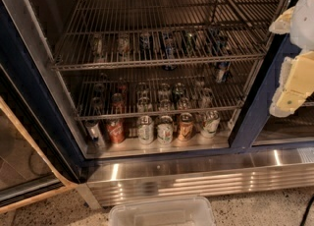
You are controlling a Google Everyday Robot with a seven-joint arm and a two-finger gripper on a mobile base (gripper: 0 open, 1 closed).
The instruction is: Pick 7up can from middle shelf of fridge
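Single camera, high, angled down into open fridge, mid-range; pincer close at right edge.

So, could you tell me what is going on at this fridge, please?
A robot faces the open fridge, apparently to pick out a drink can. Its hand hangs at the right, outside the compartment and clear of every can. Rows of cans stand on one wire shelf and on the fridge floor. Nothing has been grasped yet.
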